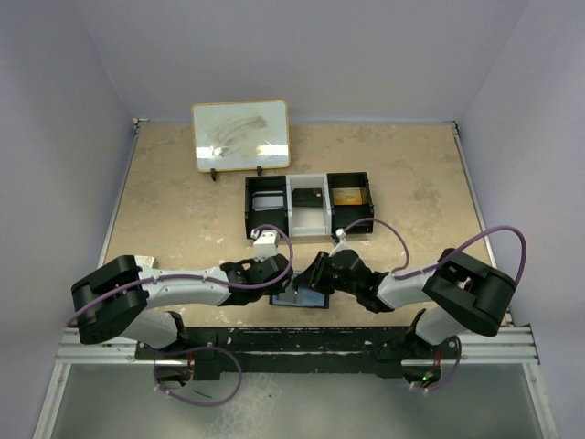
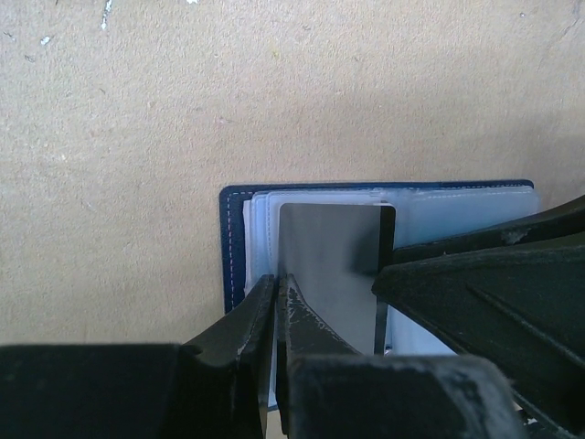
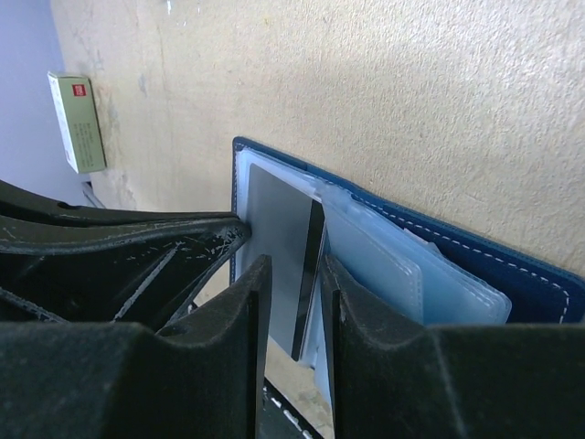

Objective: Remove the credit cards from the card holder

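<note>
The navy card holder [image 1: 309, 300] lies open on the table near the front edge, between my two grippers. It also shows in the left wrist view [image 2: 232, 240] and the right wrist view [image 3: 539, 285], with pale blue-grey pocket panels [image 3: 379, 265]. A grey credit card [image 2: 329, 261] with a black edge sticks out of a pocket. My left gripper [image 2: 276, 285] is shut at the card's left edge, pinching the holder's pale panel. My right gripper [image 3: 297, 306] is open, its fingers straddling the card's black edge [image 3: 313, 274] without closing on it.
A black three-compartment tray [image 1: 311, 179] stands behind the arms, with cards in its compartments. A small red-and-white box [image 1: 265, 240] lies far to the left, beside the left arm, and shows in the right wrist view [image 3: 78, 119]. A framed white board [image 1: 241, 135] stands at the back.
</note>
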Controlling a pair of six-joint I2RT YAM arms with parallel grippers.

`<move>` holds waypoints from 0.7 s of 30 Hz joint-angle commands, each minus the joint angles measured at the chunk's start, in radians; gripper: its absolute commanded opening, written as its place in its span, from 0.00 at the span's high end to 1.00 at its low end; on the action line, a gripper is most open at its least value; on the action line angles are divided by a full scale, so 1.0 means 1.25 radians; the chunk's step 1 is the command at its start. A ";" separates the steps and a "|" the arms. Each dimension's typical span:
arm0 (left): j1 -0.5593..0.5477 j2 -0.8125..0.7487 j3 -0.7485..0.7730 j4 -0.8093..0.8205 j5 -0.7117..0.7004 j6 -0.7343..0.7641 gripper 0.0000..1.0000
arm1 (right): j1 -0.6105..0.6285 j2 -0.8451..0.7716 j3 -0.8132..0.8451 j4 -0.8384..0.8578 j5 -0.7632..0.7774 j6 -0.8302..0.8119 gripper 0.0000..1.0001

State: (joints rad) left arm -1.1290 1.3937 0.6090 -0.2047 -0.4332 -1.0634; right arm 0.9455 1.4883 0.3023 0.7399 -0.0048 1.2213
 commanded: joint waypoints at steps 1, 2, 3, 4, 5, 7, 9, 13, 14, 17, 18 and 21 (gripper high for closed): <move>-0.017 0.022 -0.014 -0.038 0.031 -0.018 1.00 | 0.022 -0.014 0.017 -0.056 0.006 -0.003 0.72; -0.017 0.024 -0.017 -0.032 0.031 -0.018 1.00 | 0.032 -0.019 0.021 -0.063 0.011 -0.004 0.72; -0.017 0.023 -0.022 -0.024 0.030 -0.018 1.00 | 0.043 -0.024 0.027 -0.078 0.022 -0.001 0.72; -0.020 0.022 -0.027 -0.012 0.030 -0.019 1.00 | 0.051 -0.028 0.036 -0.095 0.029 -0.002 0.72; -0.022 0.020 -0.031 -0.009 0.026 -0.026 0.99 | 0.056 -0.031 0.044 -0.116 0.036 -0.004 0.72; -0.033 0.013 -0.036 -0.015 0.007 -0.048 0.97 | 0.078 -0.057 0.062 -0.175 0.082 0.004 0.72; -0.042 0.002 -0.044 -0.018 -0.007 -0.062 0.98 | 0.090 -0.096 0.088 -0.244 0.109 0.000 0.72; -0.045 -0.022 -0.054 -0.047 -0.029 -0.085 1.00 | 0.094 -0.161 0.157 -0.414 0.182 -0.028 0.70; -0.045 -0.028 -0.056 -0.055 -0.034 -0.088 1.00 | 0.094 -0.173 0.168 -0.438 0.192 -0.031 0.69; -0.045 -0.044 -0.062 -0.070 -0.050 -0.100 1.00 | 0.094 -0.185 0.181 -0.449 0.182 -0.045 0.68; -0.045 -0.049 -0.064 -0.070 -0.054 -0.103 1.00 | 0.094 -0.180 0.181 -0.432 0.167 -0.050 0.69; -0.046 -0.063 -0.070 -0.076 -0.064 -0.121 1.00 | 0.097 -0.134 0.177 -0.371 0.119 -0.057 0.69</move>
State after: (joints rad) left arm -1.1797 1.3361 0.5549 -0.2131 -0.4923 -1.1732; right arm 1.0603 1.2716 0.5102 0.2684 0.1665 1.1809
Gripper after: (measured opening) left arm 0.003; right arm 0.312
